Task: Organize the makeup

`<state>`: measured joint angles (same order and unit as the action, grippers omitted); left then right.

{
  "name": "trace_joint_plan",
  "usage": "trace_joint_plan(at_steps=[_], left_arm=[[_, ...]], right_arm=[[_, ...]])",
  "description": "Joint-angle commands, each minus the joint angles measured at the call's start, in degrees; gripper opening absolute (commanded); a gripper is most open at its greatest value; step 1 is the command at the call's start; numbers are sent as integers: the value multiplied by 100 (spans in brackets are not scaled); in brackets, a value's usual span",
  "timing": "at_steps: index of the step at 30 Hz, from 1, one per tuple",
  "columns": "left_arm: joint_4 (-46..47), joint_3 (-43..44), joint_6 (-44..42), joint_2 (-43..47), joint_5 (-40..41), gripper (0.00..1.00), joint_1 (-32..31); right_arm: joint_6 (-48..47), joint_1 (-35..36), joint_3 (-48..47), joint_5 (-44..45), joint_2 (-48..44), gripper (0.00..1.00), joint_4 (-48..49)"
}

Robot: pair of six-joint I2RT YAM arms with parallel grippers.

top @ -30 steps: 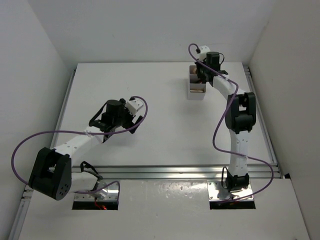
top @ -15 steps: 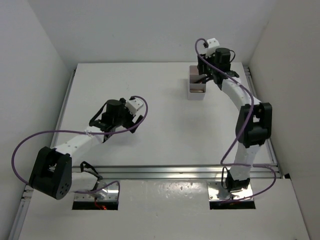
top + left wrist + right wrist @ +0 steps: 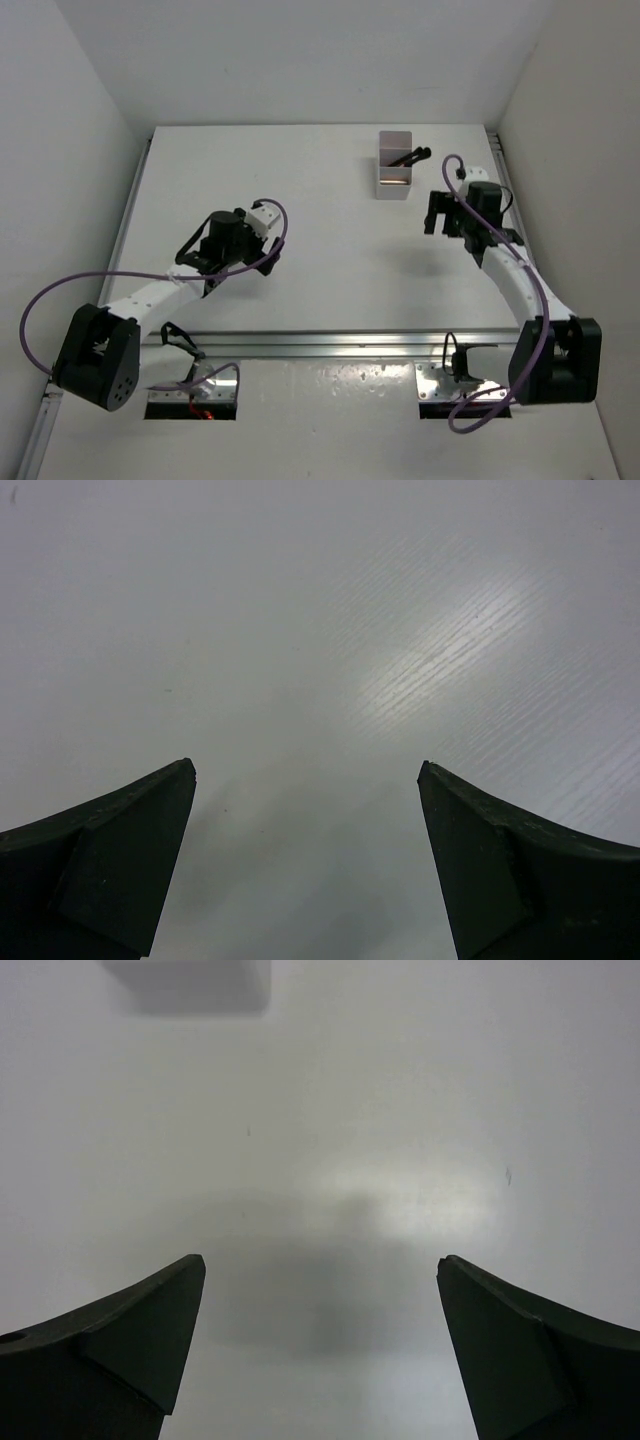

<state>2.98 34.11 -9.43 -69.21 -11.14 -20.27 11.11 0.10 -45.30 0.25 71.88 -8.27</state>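
The makeup in view is in the white three-compartment box at the back of the table. Thin black brushes lean out of its middle compartment, and something tan lies in the near one. My right gripper hangs open and empty, near and to the right of the box. The right wrist view shows its fingers wide apart over bare table, with the box at the top edge. Left of centre, my left gripper is open and empty, its fingers spread over bare table.
White walls close in the table on the left, back and right. A metal rail runs along the near edge by the arm bases. Purple cables loop off both arms.
My right gripper has opened and drawn back from over the box toward the near right. The brushes now show in the box. The left arm shifted only slightly.
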Motion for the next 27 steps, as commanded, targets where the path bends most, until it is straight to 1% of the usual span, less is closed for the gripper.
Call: trace_joint_plan(at_steps=[1, 2, 5, 7, 9, 11, 13, 15, 17, 21, 27], left_arm=[[351, -237, 468, 136, 102, 100, 15], [456, -299, 582, 136, 190, 100, 15], [641, -589, 810, 136, 594, 100, 15], [572, -589, 890, 136, 909, 100, -46], [519, -650, 890, 188, 964, 100, -47], [659, -852, 759, 189, 964, 100, -47], [905, -1167, 846, 189, 1252, 100, -47], [906, -1310, 986, 189, 1421, 100, -47], [1011, -1520, 970, 249, 1308, 100, -47], [1134, -1609, 969, 250, 1307, 100, -47], [1134, -1609, 917, 355, 1202, 100, -47]], right_arm=[[444, 17, 512, 203, -604, 100, -745], [566, 25, 774, 256, -831, 100, -859], [953, 17, 952, 274, -1236, 100, -1280], [1041, 17, 1040, 300, -1465, 100, -1545], [1287, 8, 1049, 458, -1579, 100, -1957], [1471, 17, 1032, 651, -1624, 100, -2264], [1595, 17, 944, 695, -1642, 100, -2599], [1666, 17, 839, 722, -1677, 100, -3003], [1657, 17, 786, 695, -1729, 100, -3363], [1631, 25, 812, 801, -1923, 100, -3602], [1815, 8, 1032, 792, -2309, 100, -3576]])
